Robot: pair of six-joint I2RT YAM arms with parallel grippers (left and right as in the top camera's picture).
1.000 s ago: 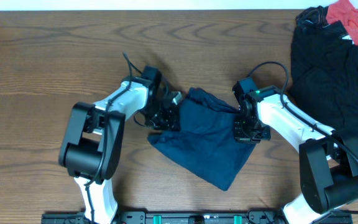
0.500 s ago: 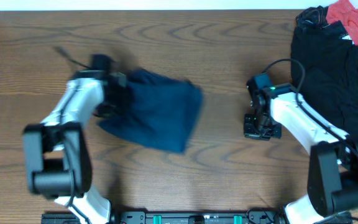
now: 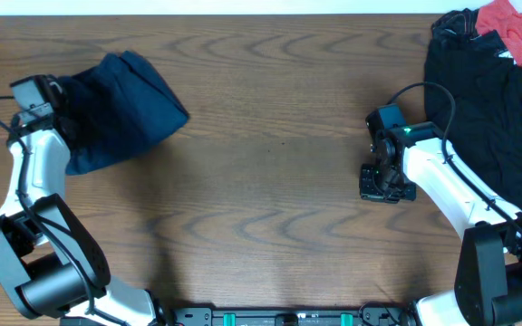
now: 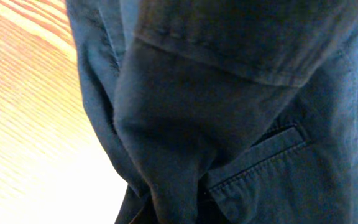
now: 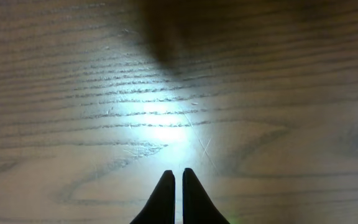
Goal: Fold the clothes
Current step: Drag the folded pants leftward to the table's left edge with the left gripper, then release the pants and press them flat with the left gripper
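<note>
The clothes, a bunched dark navy garment, lie at the far left back of the wooden table. My left gripper is at the garment's left edge, with its fingers buried in the cloth. The left wrist view is filled with navy folds and a pocket seam, and the fingertips just show at the bottom edge. My right gripper is shut and empty, well away at the right, just above bare wood. In the right wrist view its fingertips are pressed together.
A pile of black garments lies at the back right, with a red cloth on top in the corner. The right arm stands just left of that pile.
My left arm has swept the navy garment from the table's middle to the far left back. My right gripper has let go of the cloth and drawn slightly right.
</note>
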